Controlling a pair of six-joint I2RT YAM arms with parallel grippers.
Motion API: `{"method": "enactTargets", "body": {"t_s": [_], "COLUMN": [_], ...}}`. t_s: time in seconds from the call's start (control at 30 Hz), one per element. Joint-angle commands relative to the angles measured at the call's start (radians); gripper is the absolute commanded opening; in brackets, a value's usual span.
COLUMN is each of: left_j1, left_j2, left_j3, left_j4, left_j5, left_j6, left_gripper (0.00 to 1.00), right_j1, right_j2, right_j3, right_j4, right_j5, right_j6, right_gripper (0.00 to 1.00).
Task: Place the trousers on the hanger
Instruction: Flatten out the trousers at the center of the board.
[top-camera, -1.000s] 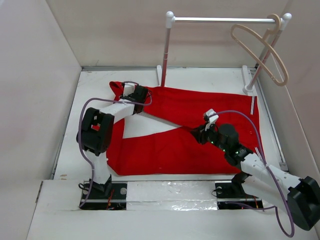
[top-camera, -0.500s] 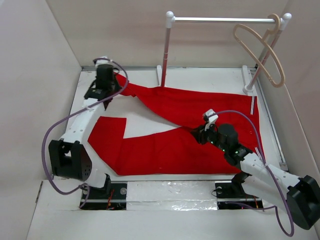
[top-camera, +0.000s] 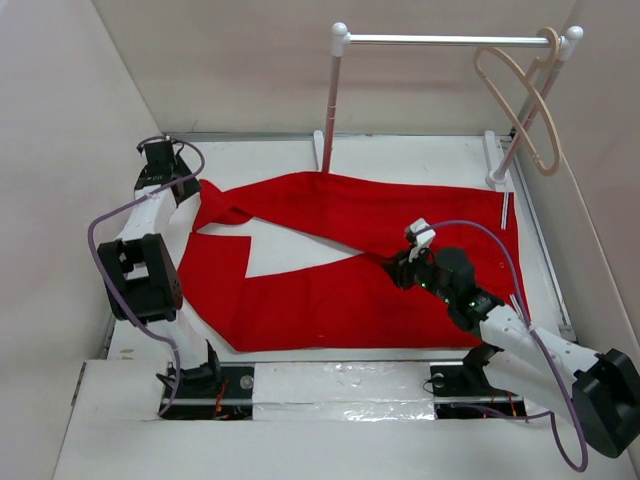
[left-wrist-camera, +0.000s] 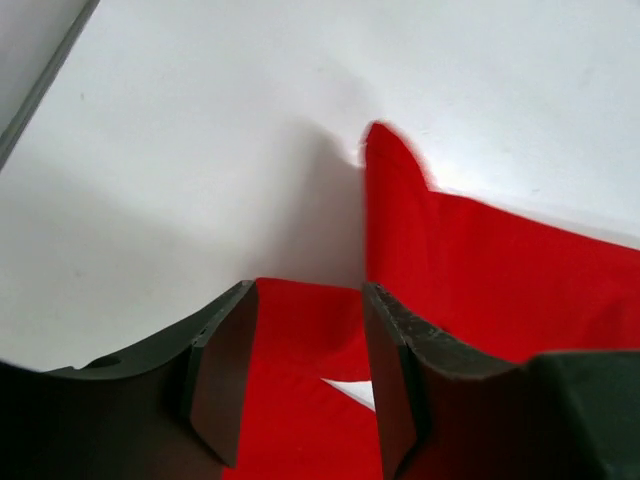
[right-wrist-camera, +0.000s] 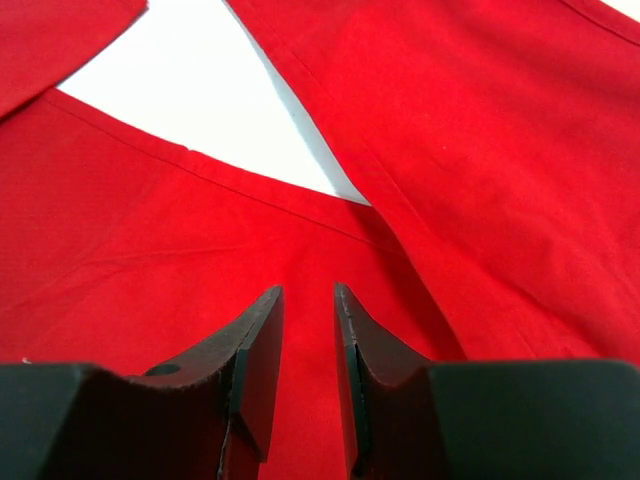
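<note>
Lying flat on the white table top (top-camera: 420, 155), the bright red cloth trousers (top-camera: 340, 290) had both legs fanned out to the left and the waist toward the right, nowhere near hung. The thin beige looped hanger (top-camera: 550, 42) hung by its hook at the right end of the white metal rail stand (top-camera: 440, 40), well apart from the cloth, so the hanging step itself was not begun. The left gripper (top-camera: 170, 178) sat at the far left corner just beside the end of the upper leg. In its wrist view the left gripper (left-wrist-camera: 307, 288) had its jaws apart with nothing clamped, and the trousers (left-wrist-camera: 480, 260) lay loose below, the cuff end free on the table. The right gripper (top-camera: 398, 268) was low over the crotch, where the two legs split. Its own camera showed the right gripper (right-wrist-camera: 308, 290) with jaws a narrow gap apart and no fold of the trousers (right-wrist-camera: 450, 120) between them. Whether it sat there to pin the cloth down or was just waiting was unclear, as was tip contact. Judged early stage: layout only.
</note>
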Motion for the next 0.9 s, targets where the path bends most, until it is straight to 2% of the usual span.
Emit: {"method": "enactTargets", "body": {"t_s": [0.0, 0.07, 0.1, 0.17, 0.23, 0.37, 0.47, 0.5, 0.57, 0.6, 0.7, 0.8, 0.87], "left_j1": [0.006, 0.006, 0.006, 0.006, -0.026, -0.121, -0.240, -0.271, -0.341, -0.355, -0.356, -0.366, -0.366], "left_j2": [-0.020, -0.064, -0.078, -0.118, -0.120, -0.085, -0.033, -0.010, 0.076, 0.105, 0.228, 0.302, 0.328], "left_j3": [0.032, -0.011, -0.023, -0.069, -0.088, -0.068, -0.013, 0.019, 0.114, 0.148, 0.260, 0.305, 0.317], "left_j4": [0.033, 0.076, 0.081, 0.116, 0.139, 0.131, 0.105, 0.081, 0.009, -0.014, -0.109, -0.146, -0.155], "left_j5": [-0.002, 0.003, -0.002, 0.015, 0.055, 0.044, -0.048, -0.142, -0.241, -0.335, -0.443, -0.551, -0.573], "left_j6": [0.011, 0.003, -0.004, -0.035, -0.052, -0.070, -0.023, -0.003, 0.037, 0.060, 0.072, 0.091, 0.114], "left_gripper": [0.44, 0.44, 0.44, 0.44, 0.44, 0.44, 0.42, 0.42, 0.43, 0.43, 0.44, 0.43, 0.42], "right_j1": [0.010, 0.010, 0.010, 0.019, 0.019, 0.019, 0.019, 0.019, 0.019, 0.019, 0.029, 0.029, 0.029], "right_j2": [0.010, 0.024, 0.031, 0.044, 0.045, 0.051, 0.050, 0.051, 0.051, 0.050, 0.044, 0.042, 0.044], "right_j3": [0.028, 0.027, 0.031, 0.038, 0.033, 0.036, 0.033, 0.035, 0.038, 0.036, 0.033, 0.035, 0.032], "right_j4": [0.023, 0.029, 0.035, 0.032, 0.038, 0.037, 0.040, 0.040, 0.035, 0.035, 0.037, 0.030, 0.038], "right_j5": [0.010, 0.011, 0.005, -0.007, 0.002, 0.001, 0.011, 0.010, 0.005, 0.007, 0.014, 0.008, 0.016], "right_j6": [-0.014, -0.014, -0.016, -0.019, -0.017, -0.020, -0.016, -0.017, -0.021, -0.022, -0.020, -0.027, -0.022], "right_gripper": [0.31, 0.23, 0.15, 0.09, 0.09, 0.09, 0.10, 0.13, 0.18, 0.22, 0.30, 0.34, 0.35]}}
